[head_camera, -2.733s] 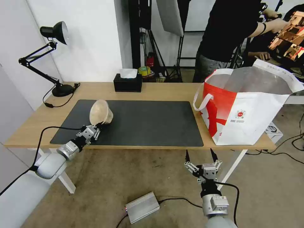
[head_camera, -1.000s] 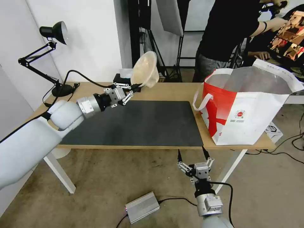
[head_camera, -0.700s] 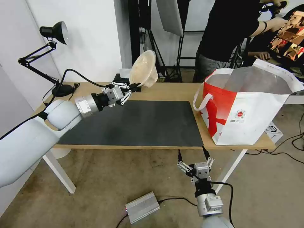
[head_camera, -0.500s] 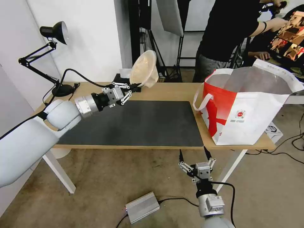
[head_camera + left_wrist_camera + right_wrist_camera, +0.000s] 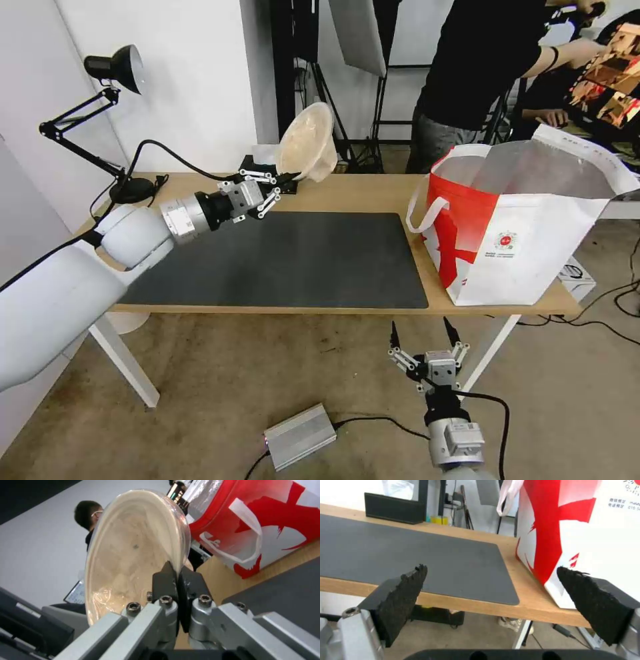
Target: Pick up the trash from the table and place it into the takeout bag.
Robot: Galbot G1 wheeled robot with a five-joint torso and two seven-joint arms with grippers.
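Observation:
My left gripper (image 5: 288, 177) is shut on the rim of the beige paper-pulp bowl (image 5: 307, 143), holding it tipped on its side in the air above the far edge of the dark mat (image 5: 287, 260). In the left wrist view the black fingertips (image 5: 170, 577) pinch the bowl (image 5: 133, 552) rim, with the bag (image 5: 266, 517) beyond. The white and red takeout bag (image 5: 527, 227) stands open on the right end of the table (image 5: 373, 190). My right gripper (image 5: 421, 328) is held open in front of the table's front edge, its pads (image 5: 406, 585) wide apart.
A black tissue box (image 5: 257, 163) sits at the back of the table behind the bowl, and a black desk lamp (image 5: 100, 120) stands at the back left. A person in black stands behind the bag. A grey metal box (image 5: 300, 437) lies on the floor.
Since 2.7 s ago the left arm lifted the bowl off the mat and carried it up and toward the bag. Over the last second it barely moved. The right gripper shifted slightly right and down.

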